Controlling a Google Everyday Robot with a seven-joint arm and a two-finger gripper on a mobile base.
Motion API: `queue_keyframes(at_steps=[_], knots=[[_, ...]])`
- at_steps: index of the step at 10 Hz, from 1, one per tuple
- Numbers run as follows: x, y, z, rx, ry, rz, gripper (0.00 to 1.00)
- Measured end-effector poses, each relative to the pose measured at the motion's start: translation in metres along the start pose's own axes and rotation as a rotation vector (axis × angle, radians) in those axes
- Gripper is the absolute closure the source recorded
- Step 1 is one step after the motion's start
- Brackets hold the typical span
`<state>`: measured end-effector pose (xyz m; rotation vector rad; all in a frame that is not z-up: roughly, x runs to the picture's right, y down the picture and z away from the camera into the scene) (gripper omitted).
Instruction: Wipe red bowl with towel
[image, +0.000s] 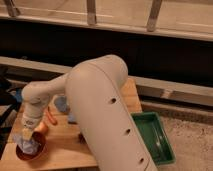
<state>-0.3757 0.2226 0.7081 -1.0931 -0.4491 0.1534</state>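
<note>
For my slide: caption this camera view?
Gripper presses a towel into the red bowl on a wooden table.

Lab or office space, wooden table, dark window wall, gripper over table
</note>
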Motion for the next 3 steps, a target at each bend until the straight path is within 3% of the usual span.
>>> queue_keyframes(at_steps=[3], knots=[[0.025, 0.025, -0.004, 0.018, 0.001, 0.065, 1.00]])
